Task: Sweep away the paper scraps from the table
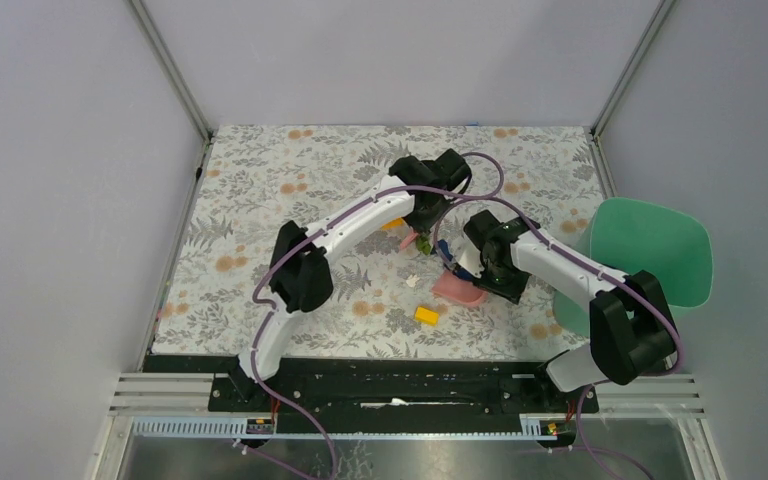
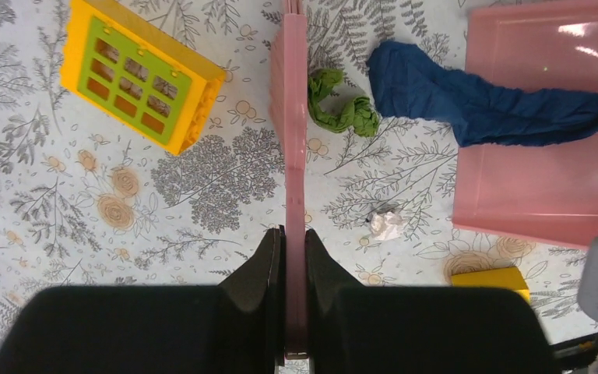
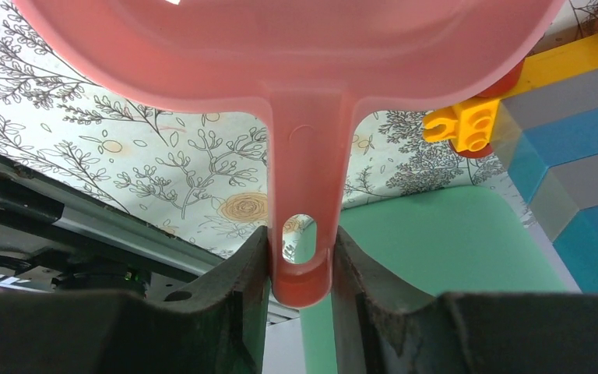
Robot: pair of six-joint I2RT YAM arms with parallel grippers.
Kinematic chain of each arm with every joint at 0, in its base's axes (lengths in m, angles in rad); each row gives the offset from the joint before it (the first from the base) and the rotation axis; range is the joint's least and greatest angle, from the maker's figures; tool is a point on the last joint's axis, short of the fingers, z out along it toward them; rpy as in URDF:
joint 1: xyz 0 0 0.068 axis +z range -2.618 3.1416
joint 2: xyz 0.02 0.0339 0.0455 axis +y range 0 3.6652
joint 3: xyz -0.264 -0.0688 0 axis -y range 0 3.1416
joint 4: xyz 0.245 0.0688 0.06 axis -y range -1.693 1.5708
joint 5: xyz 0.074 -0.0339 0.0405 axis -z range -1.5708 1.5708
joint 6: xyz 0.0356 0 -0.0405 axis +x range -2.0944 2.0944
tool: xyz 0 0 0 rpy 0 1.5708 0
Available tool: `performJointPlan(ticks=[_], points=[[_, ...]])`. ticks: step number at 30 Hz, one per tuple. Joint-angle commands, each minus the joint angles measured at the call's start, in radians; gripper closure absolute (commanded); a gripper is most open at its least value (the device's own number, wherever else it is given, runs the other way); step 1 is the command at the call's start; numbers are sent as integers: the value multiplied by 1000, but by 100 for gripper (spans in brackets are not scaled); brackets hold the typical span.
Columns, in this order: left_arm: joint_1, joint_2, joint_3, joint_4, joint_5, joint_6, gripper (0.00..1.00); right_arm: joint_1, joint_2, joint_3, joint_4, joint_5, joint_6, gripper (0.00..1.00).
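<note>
My left gripper (image 2: pixel 294 234) is shut on the handle of a pink brush (image 2: pixel 294 117), which points away from me over the table (image 1: pixel 260 190). Right of the brush lie paper scraps: a green crumpled one (image 2: pixel 344 111), a long dark blue one (image 2: pixel 498 105) resting partly on the pink dustpan (image 2: pixel 545 187), and a small white one (image 2: pixel 387 224) on the cloth. In the right wrist view my right gripper (image 3: pixel 301 241) is shut on the dustpan's handle (image 3: pixel 305 171). From above, the dustpan (image 1: pixel 460 290) sits mid-table with both grippers beside it.
A large yellow and green block (image 2: pixel 140 78) lies left of the brush. A small yellow block (image 1: pixel 426 315) sits near the dustpan's front. The green tray (image 1: pixel 650 255) is at the table's right edge. The metal rail (image 1: pixel 410 385) runs along the near edge.
</note>
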Motion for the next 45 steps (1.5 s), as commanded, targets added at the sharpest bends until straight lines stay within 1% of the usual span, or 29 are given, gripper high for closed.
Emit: performJointPlan(ticks=[1, 5, 7, 10, 15, 17, 22, 29, 31, 34, 37, 39, 43, 45], points=[[11, -22, -19, 10, 94, 28, 100, 5, -23, -17, -8, 4, 35, 100], [23, -61, -61, 67, 287, -12, 100, 6, -31, -31, 45, -15, 41, 100], [27, -104, -102, 123, 397, -36, 100, 6, -38, -35, 77, -28, 43, 100], [32, -161, -153, 184, 521, -76, 100, 6, -51, -50, 133, -65, 37, 100], [37, -210, -172, 188, 569, -105, 100, 6, -75, -88, 240, -93, 32, 100], [43, -233, -181, 188, 542, -114, 100, 6, -78, -93, 246, -89, 34, 100], [74, -305, -188, 150, 389, -132, 100, 6, -124, -117, 242, -89, 34, 100], [90, -390, -128, 4, 186, -63, 100, 6, -221, -143, 179, -96, -47, 100], [91, -425, -164, 1, 114, -40, 100, 6, -233, -142, 159, -99, -60, 100], [91, -456, -237, -32, 47, -22, 100, 6, -232, -131, 100, -107, -90, 100], [91, -461, -333, -66, 17, -31, 100, 5, -226, -118, 46, -112, -129, 100], [91, -457, -387, -70, 26, -40, 100, 5, -211, -104, 19, -103, -147, 100], [91, -434, -468, -36, 45, -66, 100, 6, -154, -66, -8, -79, -162, 100], [91, -419, -495, -7, 79, -79, 100, 6, -131, -51, -4, -82, -165, 100]])
